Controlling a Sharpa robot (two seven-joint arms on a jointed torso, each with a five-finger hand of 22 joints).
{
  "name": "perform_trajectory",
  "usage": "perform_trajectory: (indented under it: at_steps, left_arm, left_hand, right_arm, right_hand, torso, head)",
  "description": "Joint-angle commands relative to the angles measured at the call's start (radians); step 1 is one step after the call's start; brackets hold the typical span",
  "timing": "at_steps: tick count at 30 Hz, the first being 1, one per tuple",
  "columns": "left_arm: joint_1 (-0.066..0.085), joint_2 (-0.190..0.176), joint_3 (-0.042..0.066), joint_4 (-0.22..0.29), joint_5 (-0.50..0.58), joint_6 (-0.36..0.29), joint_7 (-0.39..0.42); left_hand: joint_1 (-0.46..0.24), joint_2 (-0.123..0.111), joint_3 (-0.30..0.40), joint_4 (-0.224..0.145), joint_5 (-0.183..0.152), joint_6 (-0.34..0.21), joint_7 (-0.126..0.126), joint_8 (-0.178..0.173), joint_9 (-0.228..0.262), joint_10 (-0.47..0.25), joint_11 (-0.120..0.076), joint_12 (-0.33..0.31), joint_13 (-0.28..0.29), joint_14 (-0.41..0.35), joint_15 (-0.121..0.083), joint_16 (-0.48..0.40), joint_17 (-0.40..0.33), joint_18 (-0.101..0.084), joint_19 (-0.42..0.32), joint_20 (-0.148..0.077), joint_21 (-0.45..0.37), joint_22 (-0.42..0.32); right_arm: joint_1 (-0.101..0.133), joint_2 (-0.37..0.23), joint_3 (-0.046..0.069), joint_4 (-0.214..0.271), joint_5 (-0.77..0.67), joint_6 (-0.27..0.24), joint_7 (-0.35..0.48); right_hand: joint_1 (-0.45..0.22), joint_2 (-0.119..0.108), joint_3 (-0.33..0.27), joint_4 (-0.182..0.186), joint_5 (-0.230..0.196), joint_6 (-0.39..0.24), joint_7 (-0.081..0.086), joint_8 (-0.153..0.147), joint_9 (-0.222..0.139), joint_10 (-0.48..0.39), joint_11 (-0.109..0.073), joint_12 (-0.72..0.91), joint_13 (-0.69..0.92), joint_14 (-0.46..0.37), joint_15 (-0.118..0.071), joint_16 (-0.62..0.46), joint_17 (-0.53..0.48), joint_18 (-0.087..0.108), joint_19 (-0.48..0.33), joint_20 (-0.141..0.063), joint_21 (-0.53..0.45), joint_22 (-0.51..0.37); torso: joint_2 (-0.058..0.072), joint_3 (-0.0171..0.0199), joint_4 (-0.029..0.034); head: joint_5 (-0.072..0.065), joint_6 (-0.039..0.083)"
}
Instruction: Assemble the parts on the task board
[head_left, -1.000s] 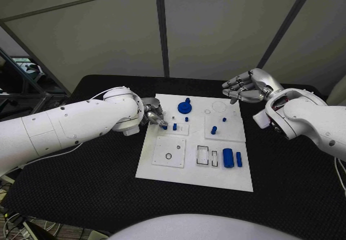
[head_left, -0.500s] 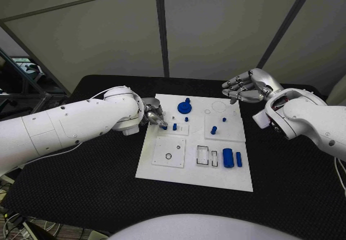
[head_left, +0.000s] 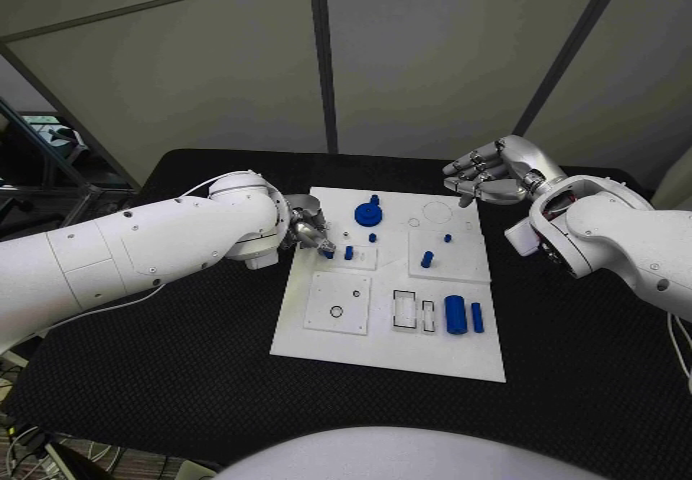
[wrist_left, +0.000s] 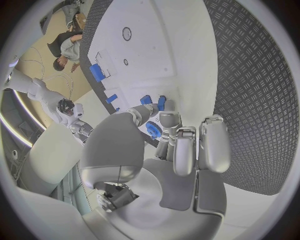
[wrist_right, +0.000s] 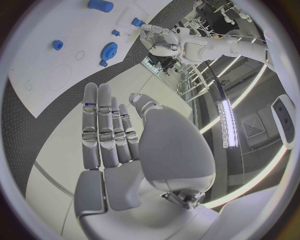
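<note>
The white task board (head_left: 387, 330) lies in the middle of the black table. My left hand (head_left: 306, 230) is at the board's left edge and pinches a small blue part (head_left: 327, 252) between thumb and fingers; the left wrist view shows this part (wrist_left: 153, 131) at my fingertips. Just beside it a blue peg (head_left: 349, 254) stands in an oblong tile. Also on the board are a blue gear (head_left: 369, 212), another peg (head_left: 428, 260), a thick blue cylinder (head_left: 456, 314) and a blue bar (head_left: 477, 318). My right hand (head_left: 490, 170) hovers over the board's far right corner, fingers extended, holding nothing.
A tile with a round hole (head_left: 338, 305) and two narrow rectangular slots (head_left: 408, 311) are on the board's near half. Black table (head_left: 173, 340) lies to the left and front of the board. Grey wall panels stand behind the table.
</note>
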Motion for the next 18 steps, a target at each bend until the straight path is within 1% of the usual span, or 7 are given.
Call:
perform_trajectory:
  at_steps: [1, 6, 9, 12, 14, 18]
  left_arm:
    - [-0.002, 0.004, -0.002, -0.001, -0.001, 0.018, -0.006]
    - [-0.002, 0.007, -0.002, -0.004, 0.000, 0.021, -0.006]
    - [-0.001, 0.008, -0.002, -0.005, 0.000, 0.023, -0.006]
    - [-0.001, 0.010, -0.002, -0.008, 0.000, 0.025, -0.006]
    - [-0.001, 0.011, -0.002, -0.010, 0.000, 0.024, -0.006]
    - [-0.001, 0.012, -0.002, -0.015, 0.000, 0.023, -0.006]
  left_hand:
    - [-0.017, 0.000, 0.039, -0.040, 0.003, -0.002, -0.008, 0.008, 0.004, 0.007, -0.006, -0.006, -0.002, 0.097, -0.010, 0.006, 0.240, -0.073, 0.005, -0.004, 0.001, 0.072]
    - [-0.047, -0.001, 0.009, -0.019, 0.002, 0.005, -0.012, 0.008, 0.006, 0.012, -0.010, 0.000, 0.005, 0.098, -0.013, 0.008, 0.243, -0.074, 0.007, -0.007, 0.003, 0.075]
    - [-0.089, -0.008, -0.038, 0.012, -0.004, 0.015, -0.011, 0.008, 0.006, 0.017, -0.009, 0.008, 0.012, 0.099, -0.012, 0.010, 0.245, -0.075, 0.009, -0.007, 0.005, 0.078]
    - [-0.100, 0.001, -0.100, 0.030, -0.002, 0.020, -0.014, 0.003, 0.005, 0.017, -0.012, 0.015, 0.019, 0.099, -0.015, 0.010, 0.246, -0.076, 0.011, -0.009, 0.005, 0.080]
    - [-0.101, 0.006, -0.121, 0.037, -0.001, 0.022, -0.014, 0.000, 0.005, 0.015, -0.011, 0.015, 0.019, 0.099, -0.015, 0.010, 0.245, -0.075, 0.010, -0.009, 0.004, 0.080]
    - [-0.104, 0.010, -0.154, 0.049, -0.001, 0.025, -0.013, -0.003, 0.005, 0.014, -0.011, 0.016, 0.020, 0.099, -0.015, 0.009, 0.245, -0.075, 0.010, -0.010, 0.002, 0.080]
  right_arm:
    - [0.002, 0.000, 0.001, 0.003, -0.002, 0.004, 0.003]
    - [0.002, -0.001, 0.001, 0.004, -0.002, 0.004, 0.003]
    - [0.002, -0.003, 0.001, 0.007, -0.002, 0.004, 0.003]
    - [0.002, -0.006, 0.001, 0.008, -0.002, 0.003, 0.002]
    - [0.002, -0.007, 0.001, 0.009, -0.002, 0.003, 0.001]
    - [0.002, -0.010, 0.001, 0.011, -0.002, 0.002, 0.001]
  right_hand:
    - [-0.004, 0.002, 0.006, 0.000, 0.004, 0.003, 0.002, 0.001, 0.002, 0.008, 0.002, -0.005, -0.002, 0.009, 0.000, -0.004, 0.001, 0.003, 0.007, 0.001, -0.007, -0.001]
    - [-0.004, 0.002, 0.006, 0.000, 0.004, 0.003, 0.002, 0.001, 0.002, 0.008, 0.002, -0.005, -0.002, 0.009, 0.000, -0.004, 0.001, 0.003, 0.007, 0.001, -0.007, -0.001]
    - [-0.004, 0.002, 0.006, 0.000, 0.004, 0.003, 0.002, 0.001, 0.002, 0.008, 0.002, -0.005, -0.002, 0.009, 0.000, -0.004, 0.001, 0.003, 0.007, 0.001, -0.007, -0.001]
    - [-0.004, 0.002, 0.006, 0.000, 0.004, 0.003, 0.002, 0.001, 0.002, 0.008, 0.002, -0.005, -0.002, 0.009, 0.000, -0.004, 0.001, 0.003, 0.007, 0.001, -0.007, -0.001]
    - [-0.004, 0.002, 0.006, 0.000, 0.004, 0.003, 0.002, 0.001, 0.002, 0.008, 0.002, -0.005, -0.002, 0.009, 0.000, -0.004, 0.001, 0.003, 0.007, 0.001, -0.007, -0.001]
    - [-0.005, 0.002, 0.006, 0.000, 0.005, 0.003, 0.002, 0.001, 0.002, 0.008, 0.002, -0.005, -0.003, 0.009, 0.000, -0.005, 0.001, 0.003, 0.007, 0.001, -0.008, -0.002]
  torso:
    - [0.000, 0.0000, -0.0006]
    - [0.000, 0.0003, -0.0007]
    - [0.001, -0.0002, 0.0009]
    - [0.000, 0.0005, -0.0002]
    - [0.000, -0.0002, -0.0006]
    - [0.000, 0.0000, 0.0005]
  head:
    - [-0.001, 0.000]
    - [-0.003, -0.001]
    - [-0.004, -0.002]
    - [-0.004, -0.001]
    - [-0.006, -0.002]
    - [-0.007, -0.002]
